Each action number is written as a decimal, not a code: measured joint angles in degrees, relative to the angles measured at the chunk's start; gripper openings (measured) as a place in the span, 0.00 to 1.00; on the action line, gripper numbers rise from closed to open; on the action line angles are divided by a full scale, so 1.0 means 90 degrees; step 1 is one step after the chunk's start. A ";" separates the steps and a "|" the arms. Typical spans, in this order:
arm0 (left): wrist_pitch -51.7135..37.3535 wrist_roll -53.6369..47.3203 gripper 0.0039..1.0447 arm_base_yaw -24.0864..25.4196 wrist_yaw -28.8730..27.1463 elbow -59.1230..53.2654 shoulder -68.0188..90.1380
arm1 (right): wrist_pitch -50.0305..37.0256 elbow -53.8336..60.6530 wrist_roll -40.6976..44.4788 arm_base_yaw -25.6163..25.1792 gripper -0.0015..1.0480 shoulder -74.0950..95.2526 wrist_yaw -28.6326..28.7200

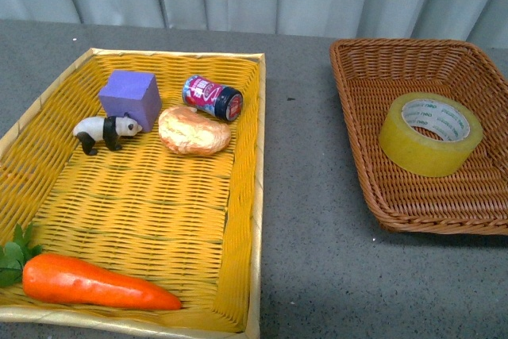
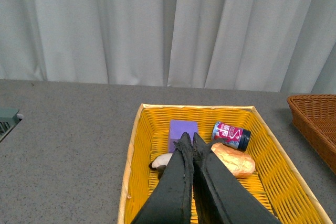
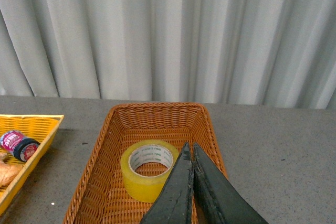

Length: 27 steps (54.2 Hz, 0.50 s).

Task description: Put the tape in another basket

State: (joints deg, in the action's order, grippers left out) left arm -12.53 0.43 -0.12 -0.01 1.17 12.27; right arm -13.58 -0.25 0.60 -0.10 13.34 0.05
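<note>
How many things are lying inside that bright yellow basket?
5, none visibly hidden: a purple foam cube and a small panda figure at the far left, a pink labelled jar on its side, a golden bread roll beside it, and an orange carrot nearest the camera.

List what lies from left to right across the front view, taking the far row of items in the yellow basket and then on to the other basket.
panda figure → purple cube → bread roll → small can → bare table strip → brown basket → tape
</note>
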 joint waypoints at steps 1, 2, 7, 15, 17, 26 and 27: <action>0.0032 0.0000 0.03 0.0000 0.0000 0.0000 -0.0032 | 0.0034 0.0000 0.0000 0.0000 0.01 -0.0034 -0.0002; 0.0046 0.0000 0.03 0.0000 0.0002 0.0000 -0.0046 | 0.0049 0.0000 0.0000 0.0000 0.01 -0.0051 -0.0002; 0.0187 0.0000 0.03 0.0000 0.0002 0.0000 -0.0180 | 0.0199 0.0000 0.0000 0.0000 0.01 -0.0197 -0.0002; 0.1190 0.0000 0.03 0.0000 0.0000 0.0000 -0.0964 | 0.0486 0.0000 0.0000 0.0000 0.01 -0.0481 0.0000; 0.1331 0.0000 0.03 0.0000 0.0002 0.0000 -0.1207 | 0.0991 -0.0005 0.0000 0.0000 0.01 -0.0826 -0.0002; 0.1379 0.0000 0.03 0.0000 0.0002 0.0000 -0.1333 | 0.1491 -0.0005 0.0000 0.0000 0.01 -0.1457 0.0005; 0.1379 0.0000 0.03 0.0000 0.0000 0.0000 -0.1333 | 0.1494 -0.0005 0.0000 0.0000 0.01 -0.1455 0.0002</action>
State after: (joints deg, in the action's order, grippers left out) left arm -0.12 0.43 -0.12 -0.01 1.17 0.27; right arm -0.14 -0.30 0.60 -0.10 0.25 0.08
